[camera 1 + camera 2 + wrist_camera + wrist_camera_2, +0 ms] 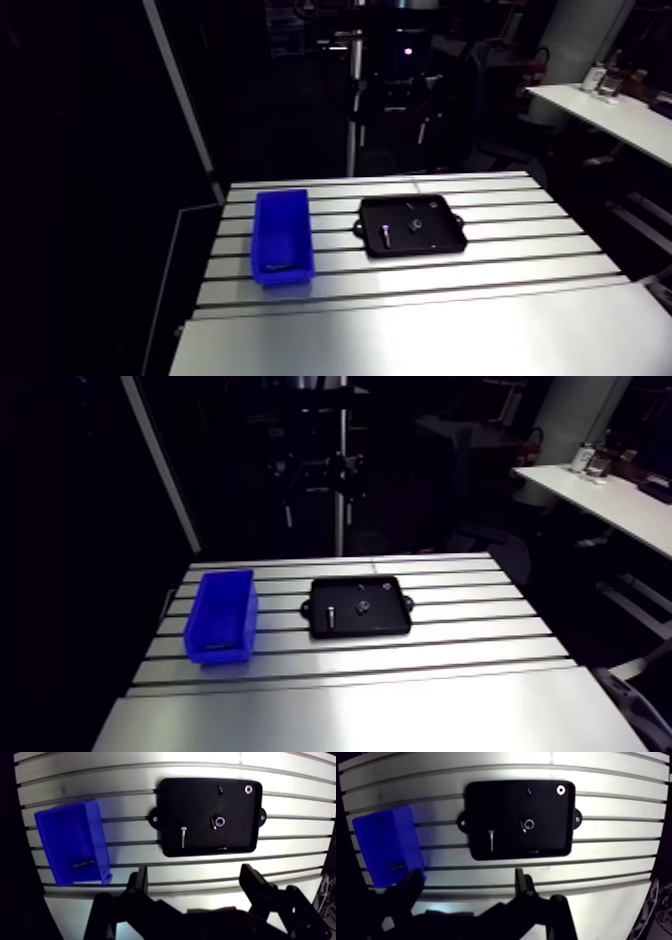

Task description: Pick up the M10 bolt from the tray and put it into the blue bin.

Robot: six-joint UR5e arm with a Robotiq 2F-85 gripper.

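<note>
The gripper [195, 869] is black all over, with a dull surface. Its two fingers [255, 884] are thick and angular, and each one becomes narrower toward a blunt tip. Behind the fingers, heavier black links with slanted edges join into one wide body, where details are too dark to tell.

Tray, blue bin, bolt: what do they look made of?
The tray is matte black with no glare, likely plastic or coated metal. The blue bin is probably moulded plastic, going by its uniform colour and soft sheen. The bolt looks like bare metal, glinting silver against the tray.
</note>
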